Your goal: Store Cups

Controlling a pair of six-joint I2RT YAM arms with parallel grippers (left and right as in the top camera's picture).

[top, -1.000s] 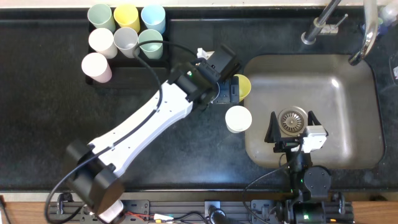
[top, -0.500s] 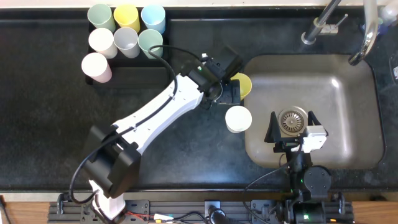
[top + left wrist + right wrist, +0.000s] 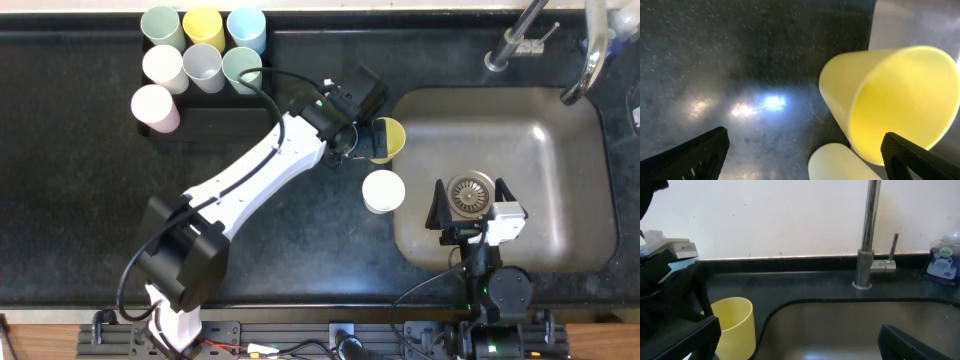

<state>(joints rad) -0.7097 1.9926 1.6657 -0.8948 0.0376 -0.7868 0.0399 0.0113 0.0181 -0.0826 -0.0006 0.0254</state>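
Yellow plastic tapered cup: probably light, stiff, slick; grasp across rim. Left gripper spread wide, empty; right gripper likewise.

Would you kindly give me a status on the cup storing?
Left tool open, at yellow cup by sink edge. Right tool open over sink. White cup close beside yellow one.

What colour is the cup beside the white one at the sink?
Yellow cup, best seen in the left wrist view.
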